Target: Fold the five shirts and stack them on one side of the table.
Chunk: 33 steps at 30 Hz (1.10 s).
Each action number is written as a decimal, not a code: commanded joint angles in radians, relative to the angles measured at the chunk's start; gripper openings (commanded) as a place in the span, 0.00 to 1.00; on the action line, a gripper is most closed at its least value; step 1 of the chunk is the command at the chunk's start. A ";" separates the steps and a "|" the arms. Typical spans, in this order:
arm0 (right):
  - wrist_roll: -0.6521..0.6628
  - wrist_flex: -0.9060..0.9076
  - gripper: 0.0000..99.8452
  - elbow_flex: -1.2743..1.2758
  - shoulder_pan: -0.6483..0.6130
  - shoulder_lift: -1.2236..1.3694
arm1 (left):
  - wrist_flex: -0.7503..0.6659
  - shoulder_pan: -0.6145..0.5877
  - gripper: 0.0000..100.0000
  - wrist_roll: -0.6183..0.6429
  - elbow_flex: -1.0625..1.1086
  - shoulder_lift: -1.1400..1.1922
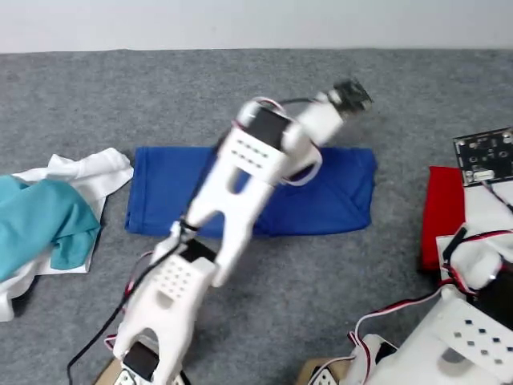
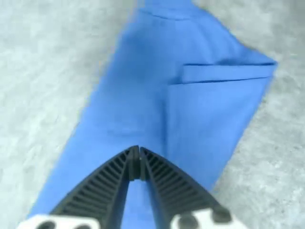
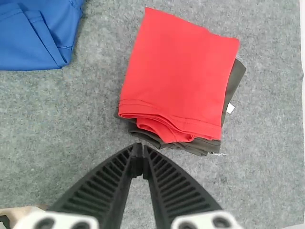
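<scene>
1. Where the left arm (image 1: 240,184) rises from the lower left of the high view toward the centre, it crosses over the blue shirt (image 1: 160,192) and hides the shirt's middle.
2. The blue shirt lies flat on the grey table (image 1: 80,96) as a long band across the centre of the high view. Its two ends show on either side of the arm.
3. In the left wrist view the left gripper (image 2: 139,151) has its jaws pressed together with nothing between them. It sits over the blue shirt (image 2: 143,109), where a sleeve lies folded across the cloth. Whether the tips touch the fabric I cannot tell.
4. At the left edge of the high view a teal shirt (image 1: 40,216) lies crumpled on top of a white shirt (image 1: 88,172), which is also unfolded. The white one comes close to the blue shirt's left end.
5. At the right edge of the high view the folded red shirt (image 1: 442,212) lies partly behind the right arm (image 1: 473,329), which fills the lower right corner.
6. The right wrist view shows the red shirt (image 3: 181,81) folded into a rectangle on top of a dark shirt (image 3: 238,86). The dark shirt's edges stick out along two sides of the red one.
7. The right gripper (image 3: 139,147) is closed and empty, its tips meeting above bare table just beside the edge of that two-shirt stack.
8. A corner of the blue shirt (image 3: 33,33) lies near the stack in the right wrist view, separated from it by a strip of table.
</scene>
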 commanded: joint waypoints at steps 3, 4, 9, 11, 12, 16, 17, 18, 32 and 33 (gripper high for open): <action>0.006 0.033 0.01 -0.005 0.010 -0.008 | 0.031 -0.241 0.01 0.086 0.214 -0.224; 0.005 0.033 0.01 -0.005 0.010 -0.008 | 0.031 -0.293 0.01 0.089 0.257 -0.250; 0.005 0.031 0.01 -0.005 0.008 -0.007 | 0.028 -0.548 0.11 0.095 0.395 -0.330; 0.003 0.031 0.01 -0.005 0.008 -0.007 | 0.028 -0.634 0.16 0.095 0.412 -0.331; 0.003 0.031 0.01 -0.005 0.008 -0.007 | 0.028 -0.669 0.17 0.095 0.417 -0.330; 0.005 0.031 0.01 0.021 0.008 -0.008 | 0.028 -0.758 0.20 0.058 0.452 -0.328; 0.005 0.031 0.01 0.032 0.008 -0.013 | 0.026 -0.767 0.20 0.038 0.467 -0.328; 0.005 0.031 0.01 0.044 0.008 -0.016 | 0.021 -0.772 0.20 0.028 0.483 -0.328; 0.003 0.031 0.01 0.058 0.008 -0.016 | -0.130 -0.773 0.22 0.017 0.570 -0.121; 0.003 0.031 0.01 0.058 0.008 -0.016 | -0.130 -0.773 0.22 0.017 0.549 -0.098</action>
